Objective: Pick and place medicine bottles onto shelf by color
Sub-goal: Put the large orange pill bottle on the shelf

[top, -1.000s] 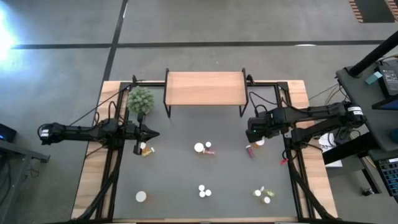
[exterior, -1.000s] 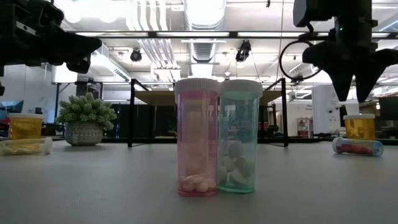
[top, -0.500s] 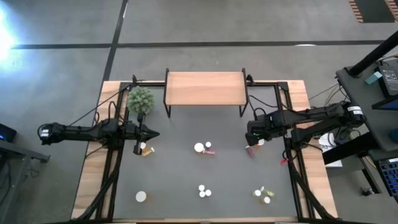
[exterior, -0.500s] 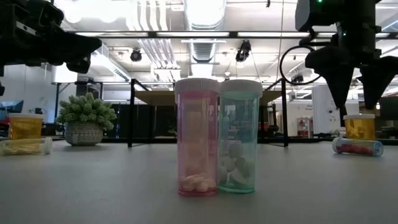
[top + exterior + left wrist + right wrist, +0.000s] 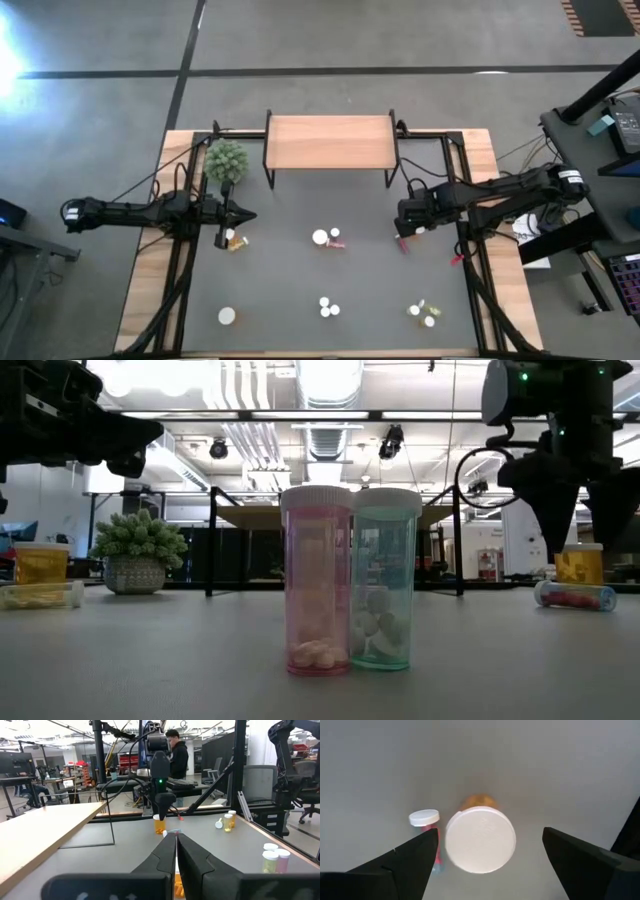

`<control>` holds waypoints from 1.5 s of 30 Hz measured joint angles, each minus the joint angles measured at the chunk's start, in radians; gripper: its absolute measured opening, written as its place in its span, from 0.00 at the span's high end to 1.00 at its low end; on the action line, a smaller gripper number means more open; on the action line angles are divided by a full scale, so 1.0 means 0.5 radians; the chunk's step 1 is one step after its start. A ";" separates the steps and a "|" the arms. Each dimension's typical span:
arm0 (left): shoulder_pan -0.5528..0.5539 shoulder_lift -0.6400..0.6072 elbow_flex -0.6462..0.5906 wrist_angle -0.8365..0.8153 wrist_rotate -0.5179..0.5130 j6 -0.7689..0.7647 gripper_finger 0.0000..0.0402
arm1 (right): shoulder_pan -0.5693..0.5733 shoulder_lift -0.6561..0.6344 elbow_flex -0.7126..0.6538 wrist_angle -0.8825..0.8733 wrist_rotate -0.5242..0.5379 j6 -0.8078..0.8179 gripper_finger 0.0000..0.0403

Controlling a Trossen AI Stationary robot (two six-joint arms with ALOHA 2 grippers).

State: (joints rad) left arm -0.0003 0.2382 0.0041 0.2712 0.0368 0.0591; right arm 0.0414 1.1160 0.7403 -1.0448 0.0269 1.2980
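Bottle (image 5: pixel 480 840), orange body, white round cap

From where I stand, no lettering, label, brand, number or sign is readable on anything here.

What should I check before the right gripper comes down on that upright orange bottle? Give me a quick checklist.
1. Right gripper open: ok, fingers spread wide.
2. Orange bottle centred between the fingers: ok, its white cap sits in the gap in the right wrist view.
3. Bottle upright: ok, cap faces the camera.
4. Neighbour clear: not ok, a blue bottle lies right beside it, near one finger.
5. Shelf free to receive: ok, nothing on its top.
6. Left gripper out of the way: ok, shut and parked near the plant, across the table.
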 joint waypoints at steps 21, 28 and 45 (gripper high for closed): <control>0.000 -0.001 0.000 0.001 -0.001 0.001 1.00 | 0.000 0.000 -0.154 0.259 -0.003 0.007 0.40; -0.001 0.000 0.000 0.001 0.000 0.000 1.00 | 0.000 0.000 -0.106 0.259 -0.018 -0.012 0.43; 0.000 0.000 0.000 0.000 0.000 0.000 1.00 | 0.000 0.000 -0.071 0.164 -0.025 -0.067 0.43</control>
State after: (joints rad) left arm -0.0005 0.2381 0.0040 0.2713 0.0367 0.0589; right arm 0.0414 1.1160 0.7047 -0.9627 0.0143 1.2647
